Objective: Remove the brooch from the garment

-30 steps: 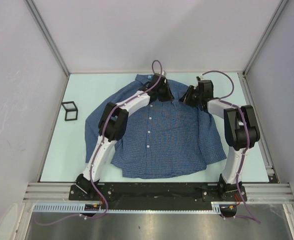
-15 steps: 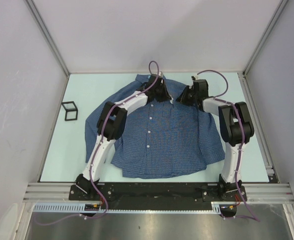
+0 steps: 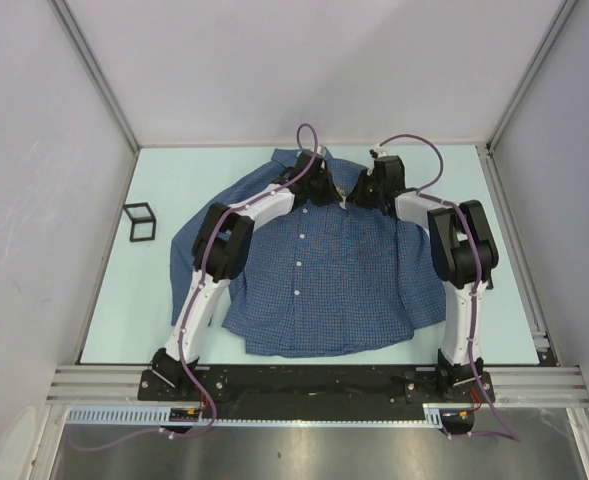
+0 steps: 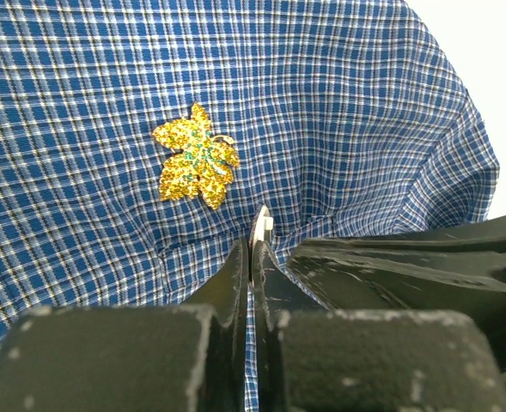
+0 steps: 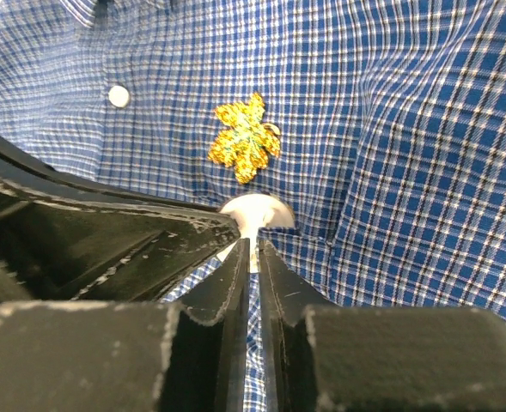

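The garment (image 3: 314,280), a blue checked shirt, lies flat on the table with its collar at the far side. The brooch (image 4: 197,157), a gold leaf-like ornament, is pinned to the cloth just beyond both grippers' tips; it also shows in the right wrist view (image 5: 244,137). In the top view the grippers hide most of it. My left gripper (image 4: 254,236) and right gripper (image 5: 253,245) meet tip to tip below the collar, the left (image 3: 332,195) beside the right (image 3: 359,197). Both are shut on a thin white disc above the shirt.
A small black wire cube (image 3: 140,222) stands on the pale table (image 3: 164,170) left of the shirt. A white button (image 5: 118,95) sits on the placket near the collar. Grey walls enclose the table on three sides.
My right gripper has moved a little to the left until it meets the left gripper below the collar. The left gripper has shifted only slightly.
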Action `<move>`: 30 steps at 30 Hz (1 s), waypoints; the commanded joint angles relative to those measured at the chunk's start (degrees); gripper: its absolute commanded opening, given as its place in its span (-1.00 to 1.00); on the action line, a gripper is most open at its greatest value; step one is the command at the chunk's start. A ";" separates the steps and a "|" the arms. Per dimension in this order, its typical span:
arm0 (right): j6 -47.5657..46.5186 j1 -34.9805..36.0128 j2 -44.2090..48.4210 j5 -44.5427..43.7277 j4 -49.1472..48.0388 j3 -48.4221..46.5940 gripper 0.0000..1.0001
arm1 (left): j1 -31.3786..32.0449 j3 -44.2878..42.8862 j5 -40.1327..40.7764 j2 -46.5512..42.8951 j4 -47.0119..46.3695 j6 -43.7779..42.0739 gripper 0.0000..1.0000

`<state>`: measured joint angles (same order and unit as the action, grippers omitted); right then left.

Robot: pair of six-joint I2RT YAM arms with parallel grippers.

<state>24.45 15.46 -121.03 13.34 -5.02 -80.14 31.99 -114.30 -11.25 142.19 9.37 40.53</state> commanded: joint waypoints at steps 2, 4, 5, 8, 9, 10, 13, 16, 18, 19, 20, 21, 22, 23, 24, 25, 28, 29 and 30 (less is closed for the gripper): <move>-2.39 0.53 -0.70 -3.23 1.59 -2.65 -0.77 | 0.71 1.10 -2.29 -3.59 0.83 -0.02 -1.00; -2.47 0.62 -0.87 -3.50 2.11 -2.65 -0.78 | 0.71 1.01 -2.55 -3.59 0.65 0.07 -1.00; -2.47 0.53 -1.22 -3.06 2.20 -2.65 -0.79 | 0.71 1.01 -2.64 -3.76 0.48 0.33 -1.00; -1.60 0.27 -1.84 -1.84 1.85 -2.57 -0.84 | 0.79 0.66 -3.61 -3.50 0.30 0.69 -1.00; -1.42 0.27 -1.93 -1.57 1.68 -2.65 -0.85 | 0.71 0.66 -4.04 -3.41 0.30 0.69 -1.00; -1.42 0.27 -2.01 -1.48 1.50 -2.65 -0.87 | 0.71 0.57 -4.05 -3.41 0.30 0.77 -1.00; -1.42 0.36 -2.19 -1.30 1.06 -2.65 -0.88 | 0.62 0.57 -4.92 -2.97 0.22 1.13 -1.00; -1.33 0.36 -2.45 -0.87 0.97 -2.65 -0.89 | 0.62 0.57 -5.89 -2.62 -0.22 1.74 -0.99; -1.16 0.36 -2.80 -0.43 0.89 -2.65 -0.90 | 0.62 0.57 -6.24 -2.45 -0.75 2.00 -1.00; -1.07 0.44 -2.81 -0.34 0.89 -2.65 -0.91 | 0.62 0.48 -6.51 -2.53 -0.84 2.09 -1.00; -1.07 0.44 -3.07 0.01 0.71 -2.57 -0.91 | 0.62 0.57 -6.60 -2.53 -1.01 2.09 -1.00; -1.07 0.53 -3.16 0.10 0.62 -2.65 -0.91 | 0.62 0.57 -6.68 -2.62 -1.10 2.09 -1.00; -1.07 0.53 -3.33 0.28 0.45 -2.57 -0.92 | 0.62 0.57 -6.86 -2.62 -1.45 2.09 -1.00; -1.07 0.71 -3.51 0.89 0.01 -2.57 -0.93 | 0.62 0.66 -7.30 -2.71 -1.54 1.92 -1.00; -1.16 0.80 -3.68 1.33 -0.25 -2.57 -0.93 | 0.71 0.57 -7.47 -2.71 -1.72 1.83 -1.00; -1.24 0.88 -3.77 1.77 -0.34 -2.65 -0.95 | 0.71 0.74 -7.65 -2.71 -2.15 1.83 -1.00; -1.86 1.15 -3.86 2.74 -1.05 -2.65 -0.97 | 0.71 1.10 -9.05 -2.71 -3.04 1.22 -1.00; -2.03 1.23 -3.77 2.83 -0.96 -2.57 -0.97 | 0.79 1.36 -9.14 -2.79 -3.21 0.69 -1.00; -1.95 1.24 -3.86 2.83 -0.96 -2.65 -0.98 | 0.88 1.45 -9.41 -2.97 -3.56 0.34 -0.99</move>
<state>23.24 15.62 -123.28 13.37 -3.73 -81.12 31.64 -113.75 -15.09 142.06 8.34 41.08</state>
